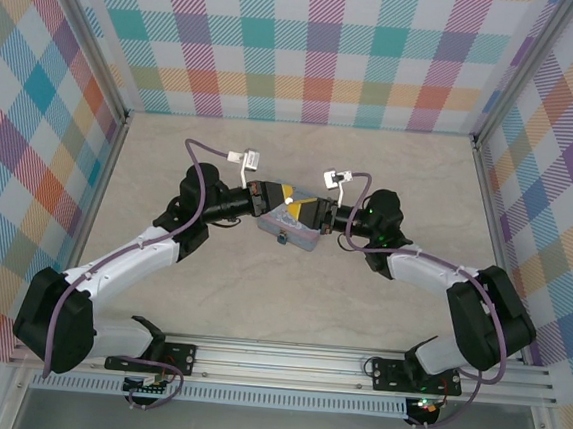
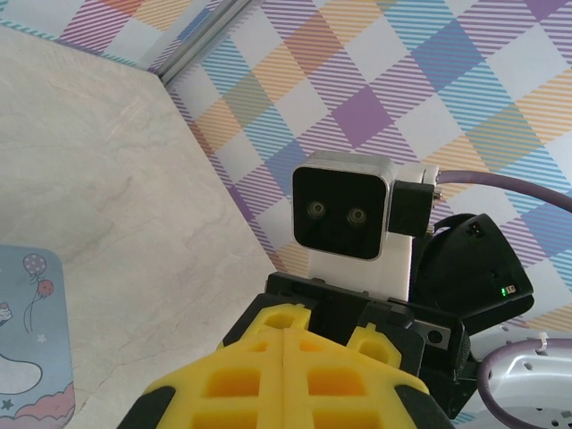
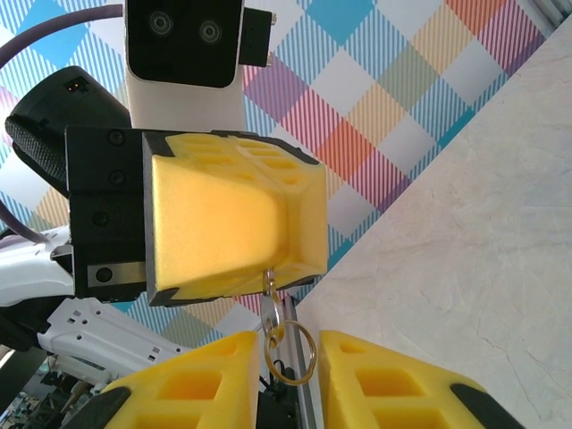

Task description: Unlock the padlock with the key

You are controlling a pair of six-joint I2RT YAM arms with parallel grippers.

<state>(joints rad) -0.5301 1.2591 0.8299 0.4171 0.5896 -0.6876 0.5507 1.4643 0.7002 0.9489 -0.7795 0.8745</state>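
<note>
Grey metal: the key [image 3: 269,295] is a thin, very small strip, and its upper end disappears between yellow pads.
Ring: a thin brassy ring [image 3: 289,353] hangs from the key's lower end.
Where the key is: in the air over the middle of the table [image 1: 390,173], above the tin, where the two claws meet.
Left claw: the left gripper [image 3: 277,261] is closed, its yellow fingers [image 2: 284,375] pressed together and pinching the key.
Right claw: the right gripper [image 1: 315,213] has its fingers [image 3: 393,384] a little apart. The ring sits in the gap between them. I cannot tell whether they pinch it.
Key direction: in the right wrist view its long axis runs up and down. The shaft goes up into the left claw and the ring end points down toward the right claw.
Tin: a pale blue tin [image 1: 290,233] printed with balloons lies flat at the middle of the table, under both claws.
Padlock: the padlock [image 1: 280,240] appears as a small dark-teal spot at the tin's near edge, too small to make out.
In the way: the claws cover most of the tin's lid from above.
Surroundings: checked walls [image 1: 311,46] stand along the table's left, right and far edges, and a purple cable [image 1: 197,182] loops over the left arm.
</note>
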